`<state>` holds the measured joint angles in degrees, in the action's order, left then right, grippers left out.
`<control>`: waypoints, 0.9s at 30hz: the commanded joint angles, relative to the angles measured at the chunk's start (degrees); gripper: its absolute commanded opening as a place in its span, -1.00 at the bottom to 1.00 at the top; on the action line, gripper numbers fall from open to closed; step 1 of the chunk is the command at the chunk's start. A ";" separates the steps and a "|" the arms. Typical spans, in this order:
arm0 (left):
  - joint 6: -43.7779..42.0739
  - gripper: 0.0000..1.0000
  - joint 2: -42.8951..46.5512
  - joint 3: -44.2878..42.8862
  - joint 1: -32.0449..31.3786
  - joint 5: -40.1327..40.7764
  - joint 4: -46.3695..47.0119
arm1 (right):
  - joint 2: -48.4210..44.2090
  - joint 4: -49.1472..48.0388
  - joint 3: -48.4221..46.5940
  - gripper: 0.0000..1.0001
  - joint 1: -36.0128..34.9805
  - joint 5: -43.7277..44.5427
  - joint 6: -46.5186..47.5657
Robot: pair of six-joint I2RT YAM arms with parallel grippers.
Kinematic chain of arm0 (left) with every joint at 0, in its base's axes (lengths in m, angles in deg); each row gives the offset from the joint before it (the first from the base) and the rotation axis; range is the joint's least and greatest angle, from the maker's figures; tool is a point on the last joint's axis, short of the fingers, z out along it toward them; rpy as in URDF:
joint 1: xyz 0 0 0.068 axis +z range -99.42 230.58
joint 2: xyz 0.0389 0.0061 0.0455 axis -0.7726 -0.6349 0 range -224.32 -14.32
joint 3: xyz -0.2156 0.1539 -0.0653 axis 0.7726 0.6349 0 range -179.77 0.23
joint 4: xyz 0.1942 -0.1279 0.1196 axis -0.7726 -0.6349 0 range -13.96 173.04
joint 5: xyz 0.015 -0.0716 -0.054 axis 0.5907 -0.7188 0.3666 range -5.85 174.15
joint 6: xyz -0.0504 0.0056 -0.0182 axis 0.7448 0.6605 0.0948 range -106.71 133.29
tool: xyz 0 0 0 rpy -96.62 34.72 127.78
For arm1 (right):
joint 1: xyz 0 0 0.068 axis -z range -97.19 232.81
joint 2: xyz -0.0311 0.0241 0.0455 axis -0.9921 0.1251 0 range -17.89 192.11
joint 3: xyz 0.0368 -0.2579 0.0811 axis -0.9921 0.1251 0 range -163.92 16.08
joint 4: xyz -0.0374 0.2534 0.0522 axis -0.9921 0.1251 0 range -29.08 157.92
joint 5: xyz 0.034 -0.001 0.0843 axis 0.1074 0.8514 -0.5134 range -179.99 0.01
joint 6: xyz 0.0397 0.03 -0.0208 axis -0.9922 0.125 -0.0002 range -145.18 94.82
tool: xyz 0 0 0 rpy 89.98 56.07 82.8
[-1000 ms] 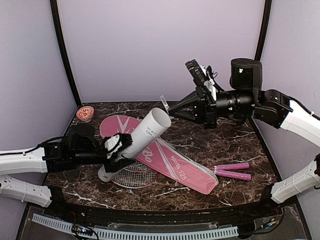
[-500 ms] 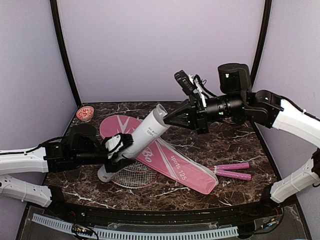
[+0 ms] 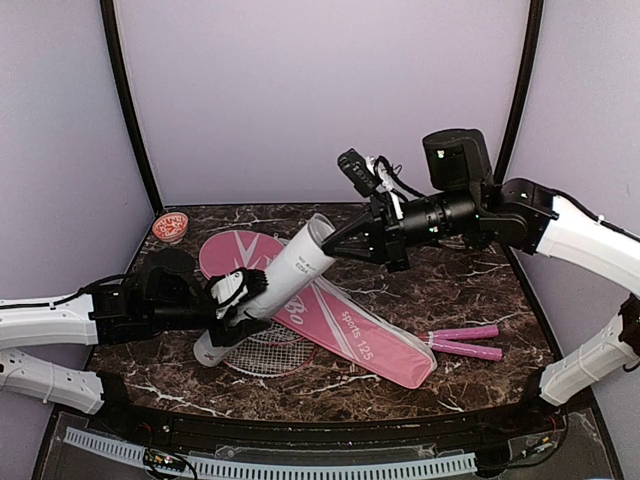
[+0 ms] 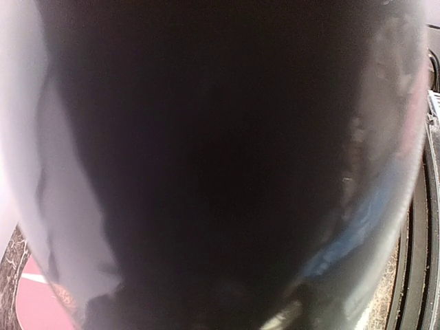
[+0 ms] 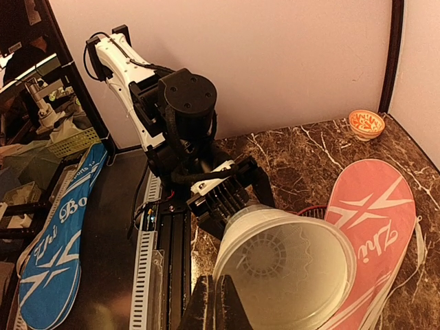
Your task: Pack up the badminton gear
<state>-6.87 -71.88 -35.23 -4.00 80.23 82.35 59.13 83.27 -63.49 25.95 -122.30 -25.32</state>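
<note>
My left gripper [image 3: 240,295] is partly open around the long white tube [image 3: 280,275] and holds it tilted, open mouth up and to the right. In the left wrist view the tube fills the frame as a dark blur. My right gripper [image 3: 335,243] is shut, its tips at the tube's mouth. The right wrist view shows the gripper [image 5: 216,309] at the near rim of the tube [image 5: 289,275], with a white shuttlecock [image 5: 265,256] inside. The pink bag [image 3: 350,325] lies flat under the tube. Two pink racket handles [image 3: 465,342] stick out at its right. A red racket head [image 3: 265,355] shows below the tube. No red cap is in view.
A small red patterned bowl [image 3: 170,226] stands at the back left corner, also in the right wrist view [image 5: 366,124]. A blue racket bag [image 5: 62,227] lies off the table beyond the near edge. Bare marble shows at the right and front.
My right gripper has moved left and down from above the table to the tube's mouth. The tube's upper end has dipped slightly. The left arm has barely moved.
</note>
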 commanded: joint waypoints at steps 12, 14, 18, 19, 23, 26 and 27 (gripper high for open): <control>-2.32 -0.20 0.80 -1.71 -0.59 -0.96 0.45 | 1.80 9.87 -6.62 -1.00 -0.36 4.79 1.79; -2.50 -0.21 0.74 -1.71 -0.61 -0.67 0.43 | 2.06 10.98 -7.56 -1.00 -0.36 5.32 2.26; -2.43 -0.20 0.59 -1.80 -0.78 -0.84 0.51 | 2.59 11.48 -8.20 -1.00 -0.36 4.69 2.55; -2.38 -0.20 0.73 -1.80 -0.78 -0.78 0.58 | 2.76 11.44 -8.02 -1.00 -0.36 4.64 2.60; -2.25 -0.20 1.12 -1.72 -0.78 -0.72 0.69 | 3.21 11.64 -7.09 -1.00 -0.36 4.82 2.82; -2.25 -0.20 1.13 -1.72 -0.87 -0.88 0.77 | 3.72 11.37 -6.76 -1.00 -0.36 3.89 2.63; -2.25 -0.20 1.07 -1.71 -0.87 -0.97 0.85 | 4.01 11.23 -6.74 -1.00 -0.36 3.56 2.46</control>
<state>-7.66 -71.88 -35.26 -4.09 80.75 80.36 62.08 94.76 -70.27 25.78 -119.16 -23.09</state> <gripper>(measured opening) 0.584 0.005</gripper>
